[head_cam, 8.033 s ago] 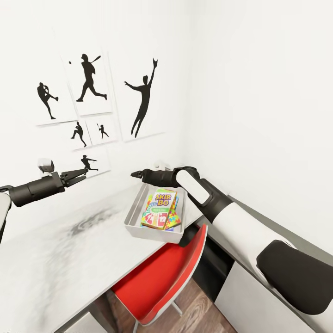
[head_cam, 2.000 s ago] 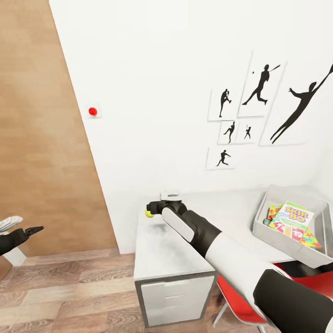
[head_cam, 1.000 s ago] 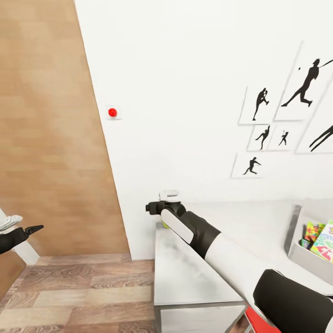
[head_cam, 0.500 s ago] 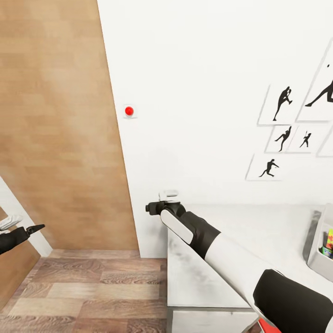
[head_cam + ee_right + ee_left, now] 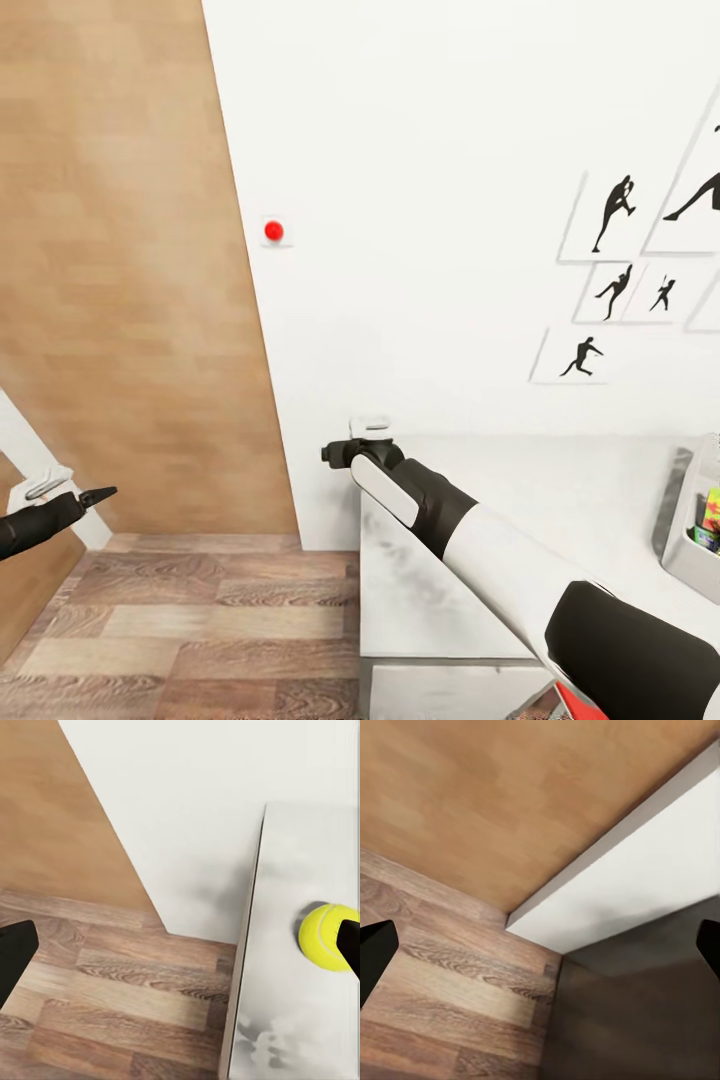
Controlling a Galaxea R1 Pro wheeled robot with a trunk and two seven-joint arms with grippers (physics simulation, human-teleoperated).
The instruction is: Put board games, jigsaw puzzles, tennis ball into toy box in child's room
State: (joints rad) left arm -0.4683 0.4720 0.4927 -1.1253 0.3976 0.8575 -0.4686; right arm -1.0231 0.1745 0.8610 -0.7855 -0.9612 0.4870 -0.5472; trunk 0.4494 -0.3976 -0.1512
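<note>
My right hand (image 5: 180, 945) hangs wide open, holding nothing, beside the tennis ball (image 5: 324, 936) on the surface (image 5: 560, 500). The ball is not yet in the toy box (image 5: 680, 520), which holds some toys.

White-walled corner with a wood-panelled wall beside it

A red button (image 5: 273, 231) sits on the white wall (image 5: 430, 180), black athlete-silhouette posters (image 5: 620, 265) hang further along, and wood-plank floor (image 5: 190, 630) runs below the tan panelled wall (image 5: 110, 250)
</note>
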